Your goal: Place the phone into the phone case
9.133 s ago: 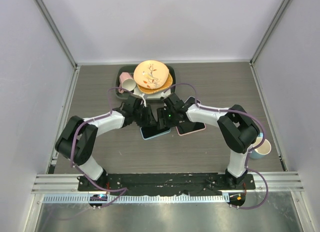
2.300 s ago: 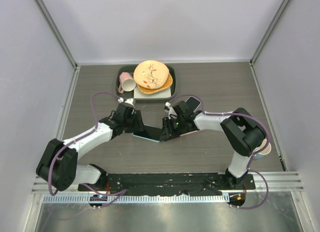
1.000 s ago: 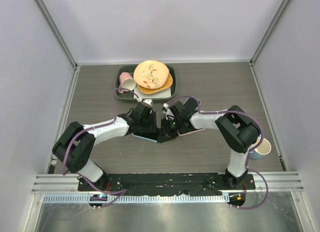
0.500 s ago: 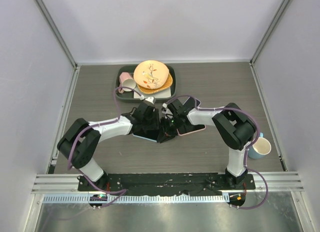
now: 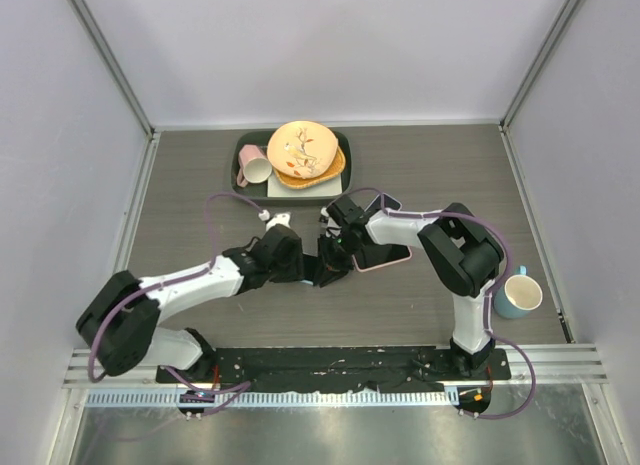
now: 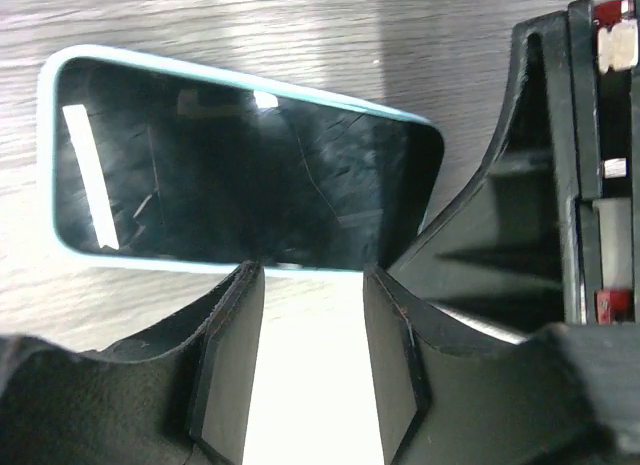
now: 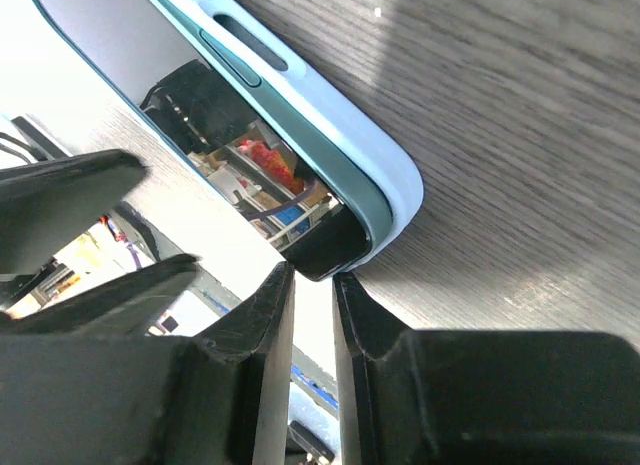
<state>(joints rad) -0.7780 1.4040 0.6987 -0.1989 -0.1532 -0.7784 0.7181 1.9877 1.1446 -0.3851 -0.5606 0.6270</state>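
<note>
The table [image 5: 200, 175] is matt grey-brown wood grain, faintly ridged. The phone [image 6: 240, 175] has a glossy black glass face that mirrors the light and carries fine marks. The case [image 7: 325, 115] is smooth pale-blue plastic with a soft sheen, perhaps rubbery, though the close view is too poor to be sure. The left gripper [image 6: 312, 273] and the right gripper [image 7: 312, 275] have matt black plastic fingers with slightly rough edges. The plate [image 5: 303, 148] is glossy. The rail [image 5: 560, 365] is bare, dull metal.
</note>
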